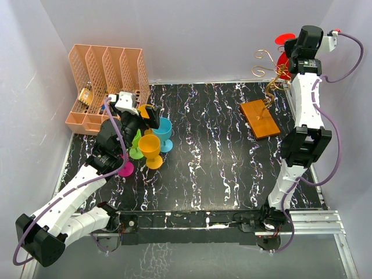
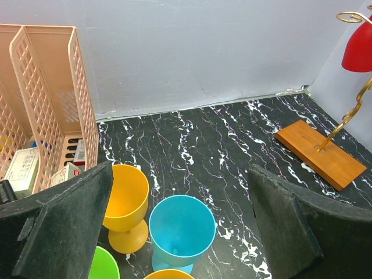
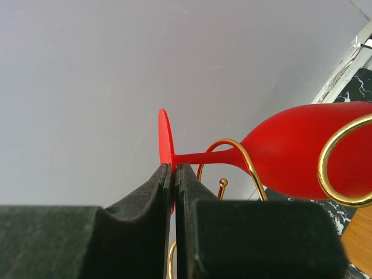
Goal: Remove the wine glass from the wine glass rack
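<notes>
The red wine glass hangs bowl-down among the gold curled arms of the wine glass rack, which stands on an orange-brown wooden base at the back right. My right gripper is shut on the edge of the glass's round foot, high above the table. My left gripper is open and empty, hovering over a blue cup at the table's left. The glass and the base also show in the left wrist view.
A cluster of plastic goblets stands at the left: blue, yellow, green and pink. A peach file organizer stands at the back left. White walls enclose the black marbled table.
</notes>
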Action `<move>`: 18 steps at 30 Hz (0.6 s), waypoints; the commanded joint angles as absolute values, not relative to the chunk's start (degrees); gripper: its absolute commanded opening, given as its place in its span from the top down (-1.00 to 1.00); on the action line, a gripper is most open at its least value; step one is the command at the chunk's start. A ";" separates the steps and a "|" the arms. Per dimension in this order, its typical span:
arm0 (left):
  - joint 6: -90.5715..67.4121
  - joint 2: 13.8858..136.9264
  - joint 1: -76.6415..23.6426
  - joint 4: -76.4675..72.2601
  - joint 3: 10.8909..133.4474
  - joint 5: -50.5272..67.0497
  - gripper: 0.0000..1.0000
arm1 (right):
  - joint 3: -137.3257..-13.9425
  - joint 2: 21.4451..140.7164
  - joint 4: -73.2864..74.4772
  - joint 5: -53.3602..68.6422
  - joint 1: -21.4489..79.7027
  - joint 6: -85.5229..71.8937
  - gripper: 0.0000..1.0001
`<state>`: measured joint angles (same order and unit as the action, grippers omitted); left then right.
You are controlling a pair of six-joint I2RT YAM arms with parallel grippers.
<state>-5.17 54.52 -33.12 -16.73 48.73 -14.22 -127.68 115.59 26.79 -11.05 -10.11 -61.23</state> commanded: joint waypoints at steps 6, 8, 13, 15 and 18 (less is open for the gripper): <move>-5.37 52.38 -32.81 -18.67 48.90 -14.69 -0.94 | -122.03 107.37 21.53 -12.80 -9.81 -62.47 0.85; -5.45 52.31 -32.79 -18.63 48.88 -14.68 -0.94 | -120.73 106.47 21.39 -13.04 -9.77 -62.53 0.85; -5.53 52.47 -32.79 -18.56 48.96 -14.59 -0.94 | -119.27 105.23 21.45 -12.56 -10.17 -63.04 0.85; -5.54 52.40 -32.80 -18.55 49.02 -14.59 -0.94 | -118.36 104.60 21.49 -11.97 -10.33 -63.23 0.85; -5.54 52.40 -32.82 -18.54 48.96 -14.52 -0.94 | -116.36 103.33 21.10 -9.80 -10.29 -63.93 0.85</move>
